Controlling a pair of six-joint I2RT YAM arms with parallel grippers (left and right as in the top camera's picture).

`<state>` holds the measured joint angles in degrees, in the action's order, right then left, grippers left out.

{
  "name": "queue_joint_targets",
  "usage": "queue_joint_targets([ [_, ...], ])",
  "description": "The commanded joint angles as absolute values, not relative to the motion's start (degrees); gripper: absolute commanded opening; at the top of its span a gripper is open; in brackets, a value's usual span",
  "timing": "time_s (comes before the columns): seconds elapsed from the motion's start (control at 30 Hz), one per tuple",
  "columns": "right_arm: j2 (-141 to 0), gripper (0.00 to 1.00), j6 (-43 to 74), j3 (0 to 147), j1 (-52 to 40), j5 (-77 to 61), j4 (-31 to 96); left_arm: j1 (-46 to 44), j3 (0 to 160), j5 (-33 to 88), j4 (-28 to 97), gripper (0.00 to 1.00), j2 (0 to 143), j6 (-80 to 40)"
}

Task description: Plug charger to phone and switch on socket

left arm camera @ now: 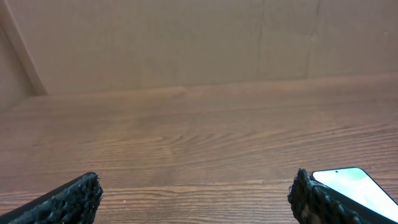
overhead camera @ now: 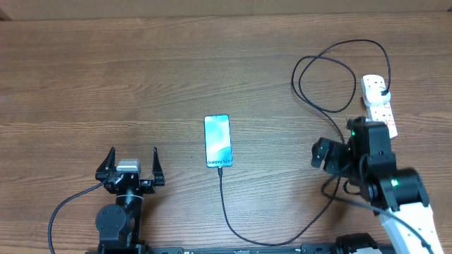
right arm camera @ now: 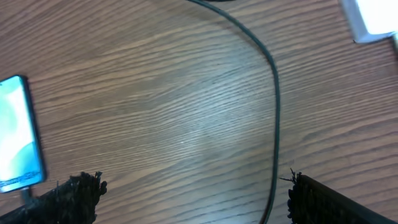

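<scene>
The phone (overhead camera: 217, 141) lies flat mid-table with its light blue screen lit. The black charger cable (overhead camera: 224, 204) runs from the phone's near edge, where its tip sits against the phone, along the front, then loops at the far right to a black plug (overhead camera: 382, 90) in the white socket strip (overhead camera: 378, 106). My right gripper (overhead camera: 337, 146) is open and empty, just left of the strip. In the right wrist view it (right arm camera: 193, 193) hovers over bare wood, with the cable (right arm camera: 273, 93) by its right finger, the phone (right arm camera: 15, 134) at left and the strip (right arm camera: 373, 15) at top right. My left gripper (overhead camera: 131, 164) is open and empty, left of the phone.
In the left wrist view the open fingers (left arm camera: 196, 199) frame bare wood, and a corner of the phone (left arm camera: 357, 186) shows behind the right finger. A plain wall rises behind the wooden table (overhead camera: 106, 70). The cable loops (overhead camera: 332, 70) lie left of the strip.
</scene>
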<state>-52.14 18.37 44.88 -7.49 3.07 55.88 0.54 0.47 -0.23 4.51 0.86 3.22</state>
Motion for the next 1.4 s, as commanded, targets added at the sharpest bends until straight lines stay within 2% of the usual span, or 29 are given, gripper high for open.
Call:
queue_joint_targets([
  [0.0, -47.4, 1.00, 14.4, 40.6, -7.6, 6.2, 53.3, 1.1, 0.3, -0.1, 4.5, 1.00, 0.2, 4.1],
  [0.23, -41.5, 1.00, 6.3, 32.4, -7.5, 5.7, 45.0, 1.1, 0.3, -0.1, 4.5, 1.00, 0.2, 4.1],
  [0.4, -39.7, 1.00, 2.6, 29.1, -7.5, 4.1, 32.8, 1.1, 0.3, -0.1, 4.5, 1.00, 0.2, 4.1],
  [0.8, -32.6, 1.00, 2.5, 12.7, -7.4, -1.6, 2.7, 1.1, 0.3, -0.1, 4.5, 1.00, 0.2, 4.1],
  [1.23, -23.3, 1.00, 2.7, 0.4, -5.7, -4.2, -2.6, 1.1, 0.3, -0.1, 4.5, 1.00, 0.2, 4.1],
  [1.37, -19.6, 1.00, 3.1, 0.4, -3.5, -5.5, 3.1, 1.1, 0.3, -0.1, 4.5, 1.00, 0.2, 4.1],
])
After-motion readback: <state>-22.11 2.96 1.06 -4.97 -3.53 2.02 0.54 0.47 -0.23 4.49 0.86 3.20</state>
